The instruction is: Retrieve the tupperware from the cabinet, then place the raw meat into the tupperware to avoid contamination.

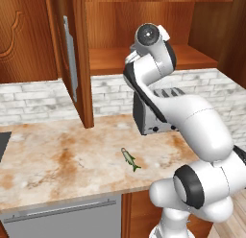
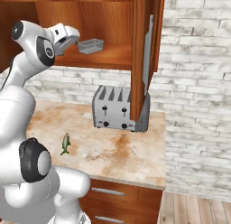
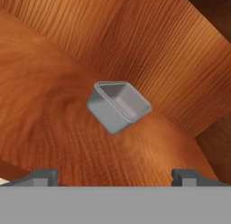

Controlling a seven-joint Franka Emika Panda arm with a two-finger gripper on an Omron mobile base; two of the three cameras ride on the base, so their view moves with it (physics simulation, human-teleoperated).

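Note:
The cabinet point(image 2: 143, 51) stands with its doors swung open, and a small grey open-topped tupperware point(image 2: 90, 45) rests on its lower shelf point(image 1: 144, 59). In the hand view the tupperware point(image 3: 118, 105) sits tilted on the wood a short way ahead. My gripper point(image 2: 76, 41) hovers just left of it inside the cabinet, open with nothing between its fingertips point(image 3: 43, 177). The raw meat, a tiny grey-green fish point(image 1: 130, 159), lies on the marble counter point(image 1: 57, 155) in front of the toaster; the right base view shows the fish point(image 2: 66, 143) too.
A silver toaster point(image 2: 118, 108) stands against the brick wall under the cabinet, partly behind the open right door. The open left door point(image 1: 72, 59) hangs over the counter. A grey appliance front point(image 1: 62, 218) sits below the counter, and the counter's edge point(image 2: 158, 182) drops off at the right.

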